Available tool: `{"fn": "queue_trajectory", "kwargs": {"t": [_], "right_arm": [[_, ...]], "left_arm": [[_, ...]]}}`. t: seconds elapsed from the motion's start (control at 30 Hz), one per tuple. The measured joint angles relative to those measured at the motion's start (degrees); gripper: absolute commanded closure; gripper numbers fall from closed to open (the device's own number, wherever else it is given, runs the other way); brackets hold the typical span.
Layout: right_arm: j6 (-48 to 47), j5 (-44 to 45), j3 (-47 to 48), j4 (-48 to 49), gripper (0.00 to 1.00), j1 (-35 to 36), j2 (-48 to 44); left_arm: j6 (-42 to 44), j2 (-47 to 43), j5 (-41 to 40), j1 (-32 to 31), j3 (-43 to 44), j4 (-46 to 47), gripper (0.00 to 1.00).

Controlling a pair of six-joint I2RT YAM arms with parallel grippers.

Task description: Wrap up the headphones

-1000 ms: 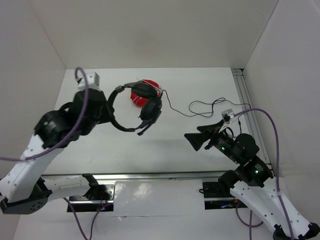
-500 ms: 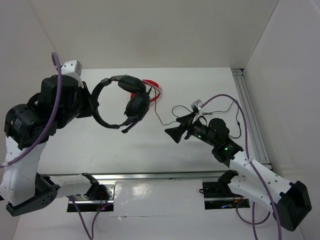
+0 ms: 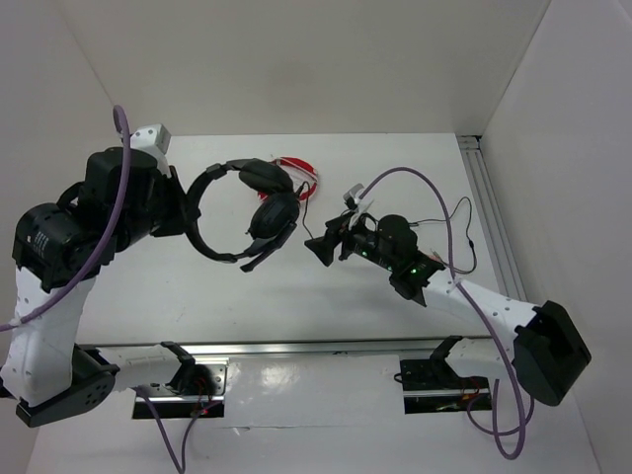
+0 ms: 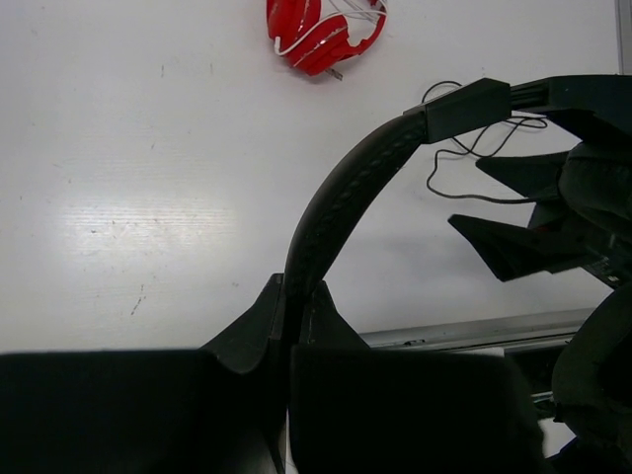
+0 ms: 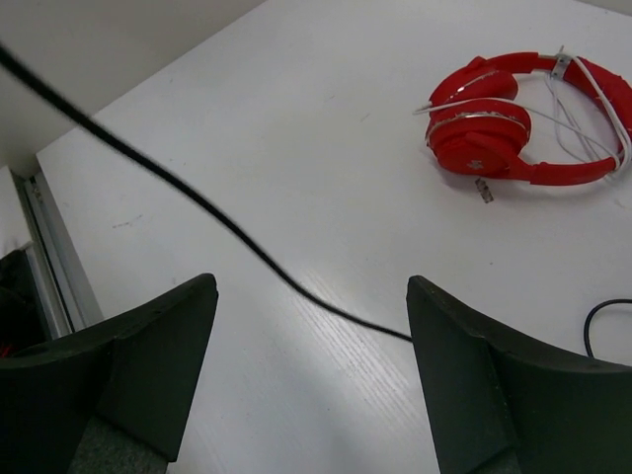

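Note:
The black headphones (image 3: 259,202) hang in the air above the table's left half. My left gripper (image 3: 186,214) is shut on their thin headband (image 4: 341,202); in the left wrist view the jaws (image 4: 294,308) pinch the band edge-on. The padded earcups (image 3: 273,219) hang to the right of the gripper. The thin black cable (image 5: 286,281) trails right across the table. My right gripper (image 3: 318,245) is open and empty just right of the earcups. In the right wrist view the cable runs slantwise just ahead of and between its spread fingertips (image 5: 311,296), untouched.
Smaller red headphones (image 3: 300,170) with a white cable lie on the table behind the black pair, also in the left wrist view (image 4: 321,30) and the right wrist view (image 5: 523,128). A metal rail (image 3: 489,212) runs along the table's right edge. White walls enclose the table.
The right gripper has moved left across the table, from the right side to beside the earcups, still open. The left arm lifted the headphones, then shifted them slightly left.

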Motion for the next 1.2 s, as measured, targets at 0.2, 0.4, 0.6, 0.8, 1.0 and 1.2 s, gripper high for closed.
{"fn": "queue_trajectory", "kwargs": {"t": [0.2,0.4,0.6,0.8,1.0,1.2], "right_arm": [[-0.2,-0.1,2.2,3.8,0.35,0.0,6.8],[-0.1,0.0,2.7,7.9,0.71,0.1,10.1],[1.5,-0.2,-0.7,15.7,0.77,0.9,13.4],[2.8,1.9,-1.6,16.9,1.00,4.6,17.0],[4.7,20.9,-1.6,16.4,1.00,17.3,14.6],[7.4,44.0,4.4,8.0,1.00,32.3,12.7]], "left_arm": [[0.0,-0.4,1.6,0.0,0.0,0.0,1.00],[-0.6,-0.5,1.7,0.5,0.0,0.0,1.00],[-1.2,-2.8,1.8,0.5,-0.3,0.1,1.00],[-3.0,-4.9,1.7,0.5,-1.8,0.4,1.00],[-10.0,-9.7,-0.9,0.5,-16.3,6.5,1.00],[-19.4,-11.0,-6.2,0.5,-29.6,11.5,1.00]]}}
